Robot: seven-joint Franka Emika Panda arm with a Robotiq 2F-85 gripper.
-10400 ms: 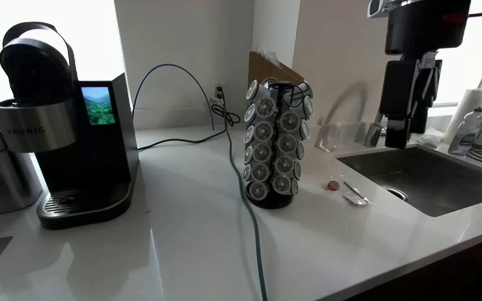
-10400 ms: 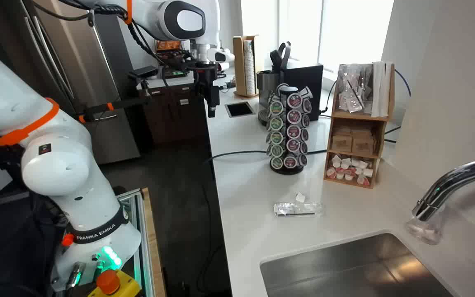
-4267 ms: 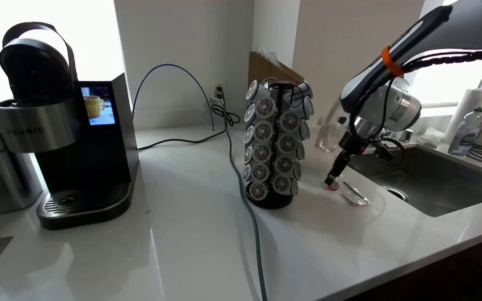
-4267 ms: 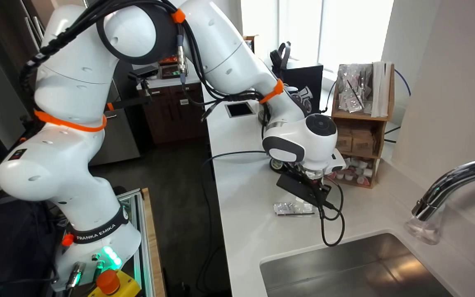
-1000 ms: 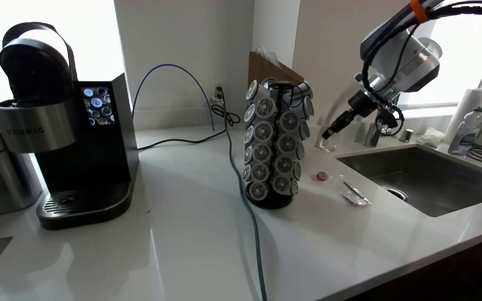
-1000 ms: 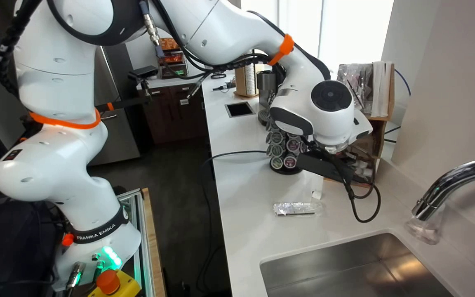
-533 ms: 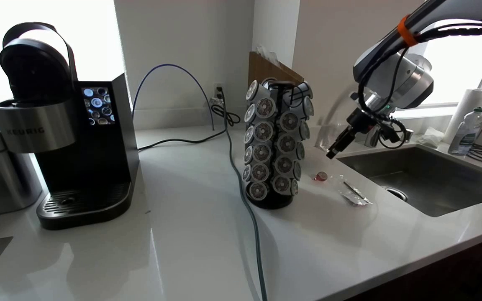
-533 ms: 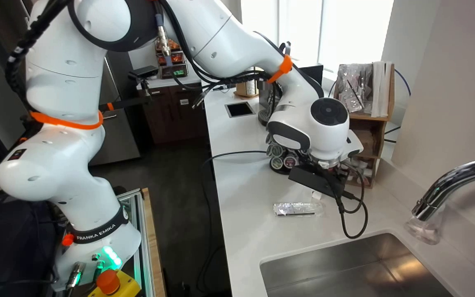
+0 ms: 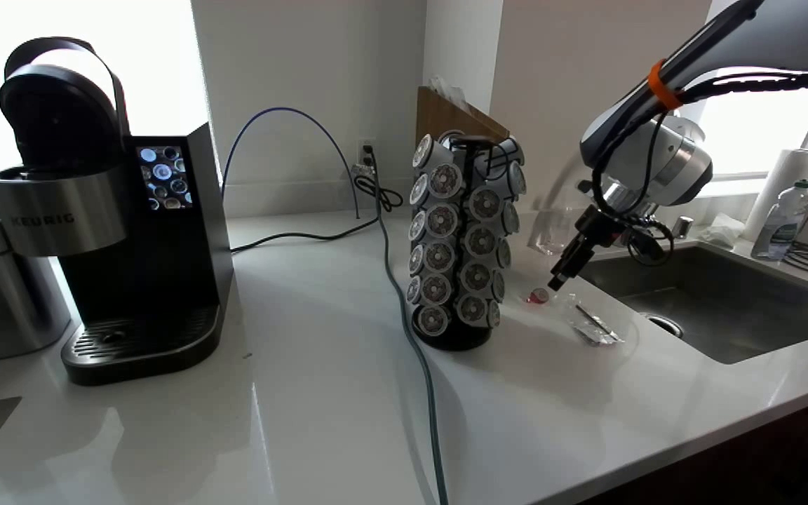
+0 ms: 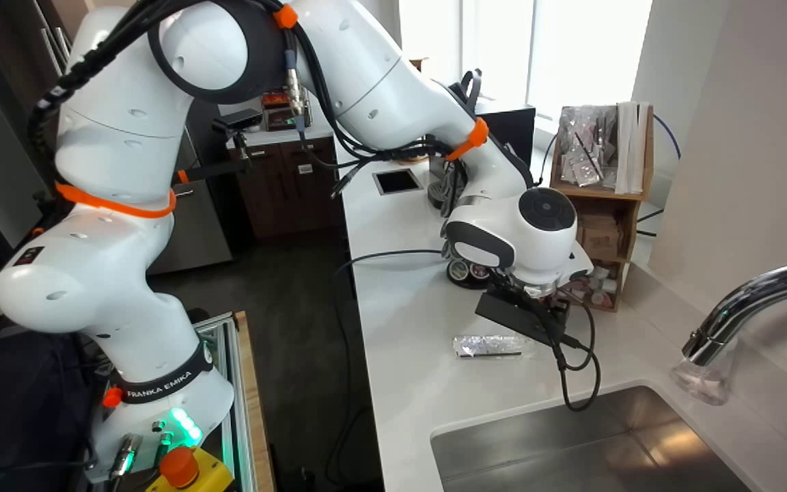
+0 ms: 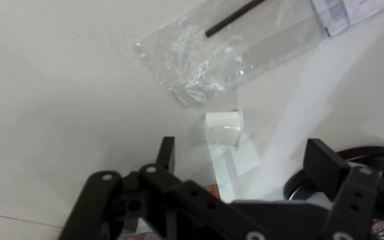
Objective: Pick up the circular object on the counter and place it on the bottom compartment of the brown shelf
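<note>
The gripper [image 11: 242, 149] is spread wide, holding nothing. In the wrist view, the little white cup [image 11: 223, 128] lies just ahead, on its side on the counter [image 11: 62, 83]. This looks like the grabbing step: next, go around it and squeeze softly. In an exterior view a black box [image 10: 513, 316] hides the cup, but the brown shelf [image 10: 595, 193] and its bottom space [image 10: 620, 283] show.

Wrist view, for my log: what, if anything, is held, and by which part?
Nothing: the gripper is open; the small cup lies on the counter.
</note>
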